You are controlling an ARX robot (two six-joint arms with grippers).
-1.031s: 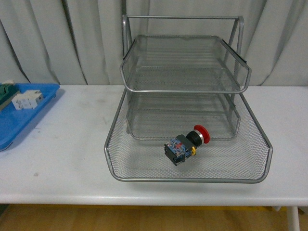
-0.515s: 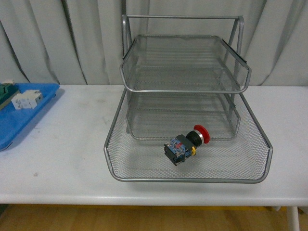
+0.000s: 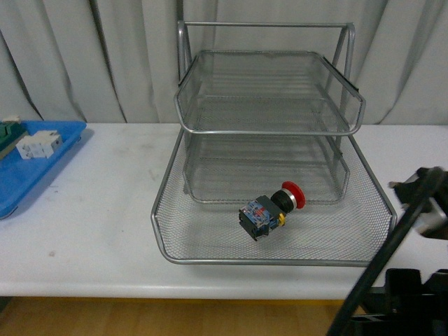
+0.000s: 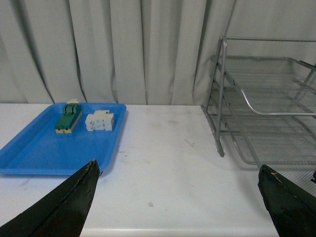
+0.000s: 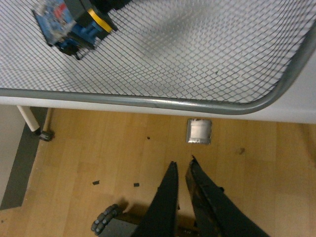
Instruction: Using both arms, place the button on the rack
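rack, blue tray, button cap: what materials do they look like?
Rack: looks like metal, silver wire mesh in a tube frame with a dull sheen.
Blue tray: probably plastic; uniform colour, smooth moulded rim, soft gloss.
Button: the red cap looks like glossy plastic, the collar seems yellow plastic, the body matte black plastic; not certain at this size.

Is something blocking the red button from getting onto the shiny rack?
No. The button already lies on its side in the bottom tier of the rack, with nothing on top of it. Neither gripper touches it; the right gripper hangs over the floor, outside the rack's front rim.
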